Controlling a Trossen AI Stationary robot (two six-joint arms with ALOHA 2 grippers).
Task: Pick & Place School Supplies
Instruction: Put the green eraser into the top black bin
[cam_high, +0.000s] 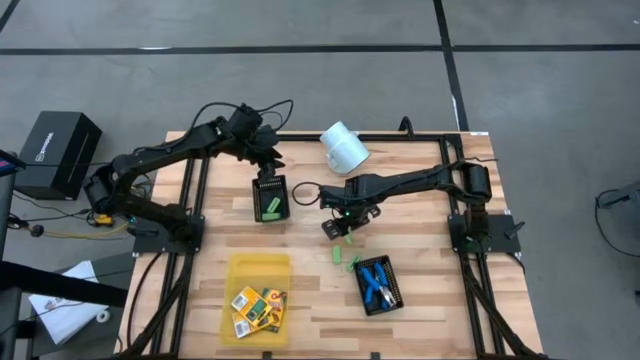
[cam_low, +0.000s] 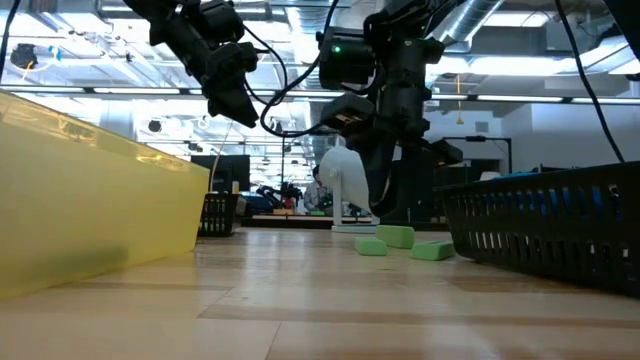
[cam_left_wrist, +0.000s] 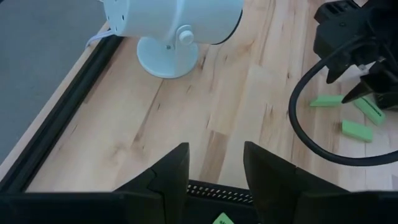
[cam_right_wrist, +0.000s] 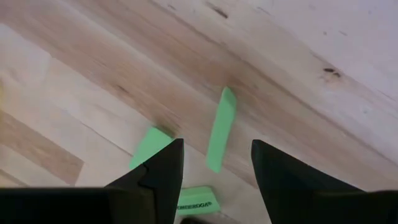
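**A:** While hovering mid-table, right gripper (cam_right_wrist: 211, 168) sat spread, empty, over three green pieces (cam_right_wrist: 221, 127) lying loose near the table's (cam_high: 420, 270) middle.

**B:** Yep. Left gripper (cam_left_wrist: 214, 168) also spread, empty, above the small black tray (cam_high: 269, 197) toward the far edge. Orange boxes (cam_high: 258, 308) sat in the yellow tray (cam_high: 256, 267), near-left corner; blue tools (cam_high: 376, 283) in the other black tray (cam_high: 393, 296).

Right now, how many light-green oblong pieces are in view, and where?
5, maybe more hidden. Three lie loose on the table under the open right gripper: one, another, a third. Two more lie in the small black mesh tray below the left gripper.
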